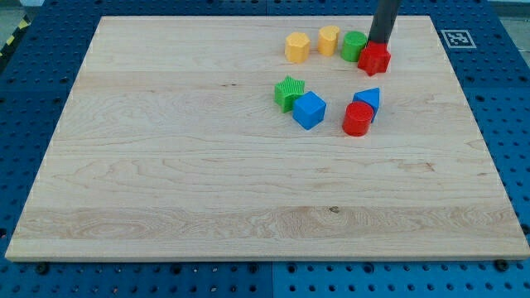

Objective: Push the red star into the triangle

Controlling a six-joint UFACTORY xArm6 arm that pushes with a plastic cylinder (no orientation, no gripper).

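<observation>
The red star (375, 60) lies near the view's top right, touching a green block (354, 45) on its left. The blue triangle (368, 101) lies below it, with a red cylinder (358, 120) touching its lower left side. My tip (380, 43) stands right at the star's top edge, touching or nearly touching it, on the side away from the triangle. The rod rises out of the view's top.
A yellow hexagon block (297, 47) and a yellow cylinder-like block (329, 39) lie left of the green block. A green star (289, 93) and a blue cube (309, 110) touch each other left of the triangle. The wooden board (207, 165) has an edge close behind the rod.
</observation>
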